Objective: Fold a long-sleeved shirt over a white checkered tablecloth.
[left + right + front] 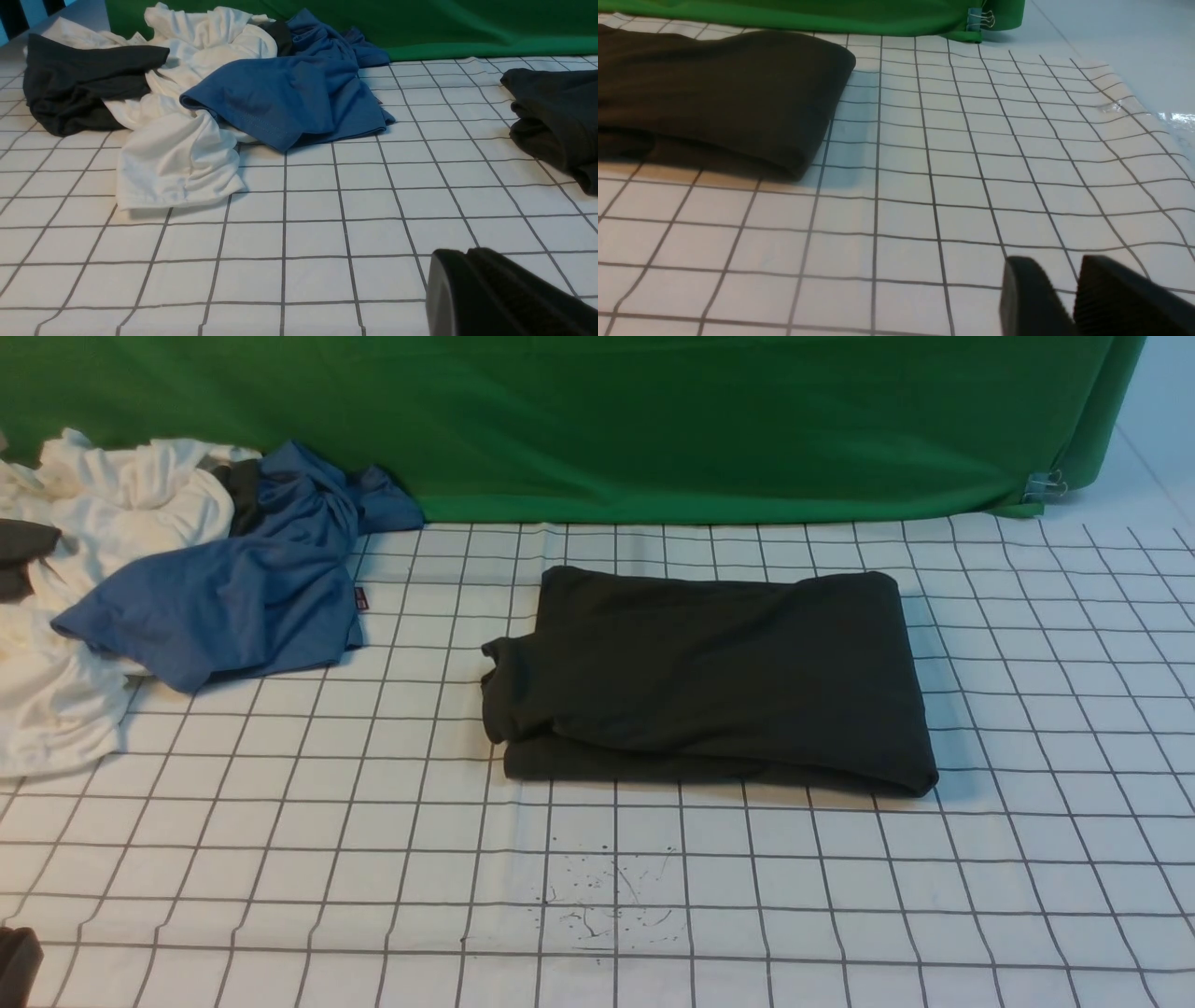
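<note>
So the long-sleeved shirt (709, 677) is sitting mid-worktop on the tablecloth (840, 896), already down to a chunky rectangle with several layers stacked up. Looks basically folded to me.

Handling-wise I'd guess soft, floppy cotton, light, zero stiffness, so layers will slide over each other and the stack sags if you lift from one spot. The rounded fold on the right side (817, 102) looks like the safest place to grab, pinching all layers together. The loose collar-ish corner on the left (495, 663) would probably just peel open.

Left gripper (467, 280) has its fingers pressed together, holding nothing, parked low over bare grid. Right gripper (1071, 289) shows a narrow gap between its fingers (1027, 294), nothing between them, well clear of the shirt.

The blue garment (233, 597) and white garments (121, 504) are piled off to the left.
</note>
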